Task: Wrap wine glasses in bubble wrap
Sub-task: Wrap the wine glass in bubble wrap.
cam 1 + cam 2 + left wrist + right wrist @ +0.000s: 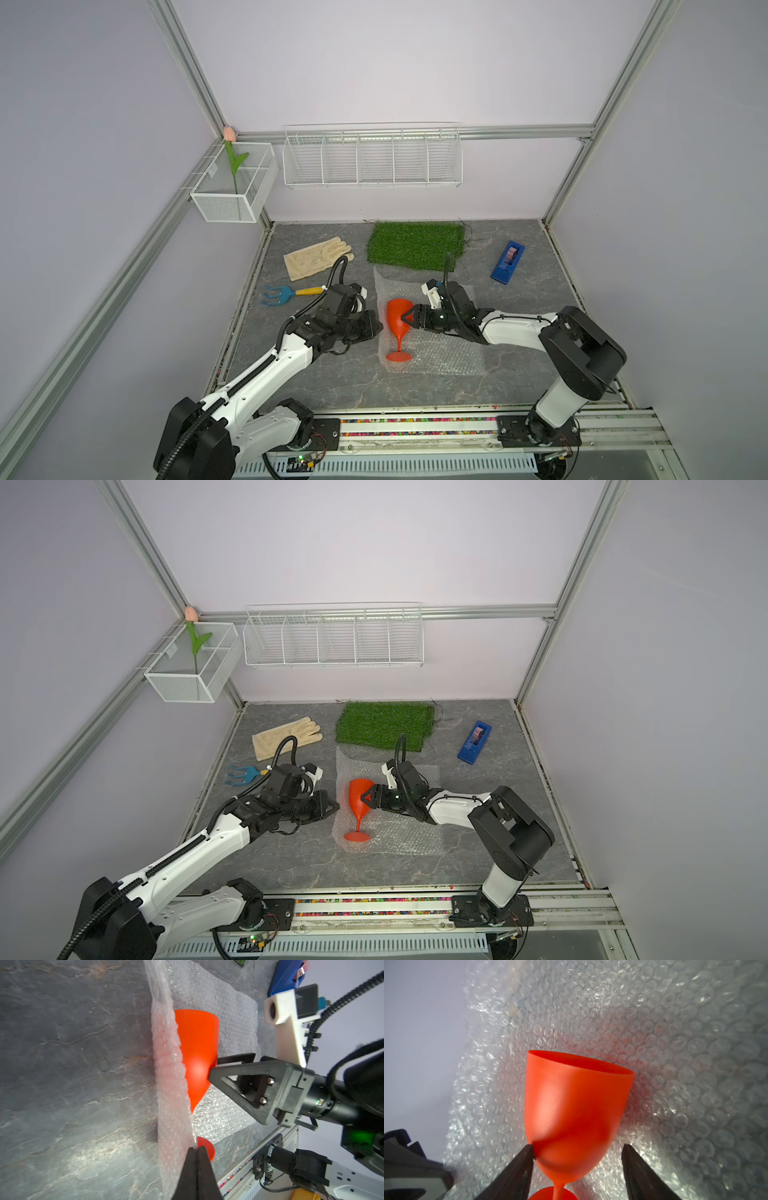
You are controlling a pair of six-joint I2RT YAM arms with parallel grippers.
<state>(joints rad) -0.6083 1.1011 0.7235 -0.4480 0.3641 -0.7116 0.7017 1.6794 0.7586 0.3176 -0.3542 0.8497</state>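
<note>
The red-orange goblet [197, 1047] lies on its side on the bubble wrap [440, 353], whose upturned edge the left gripper [196, 1149] pinches shut, while the right gripper [577, 1147], jaws wide open, straddles the cup without clamping it, so a tug on the film may roll it away.
</note>
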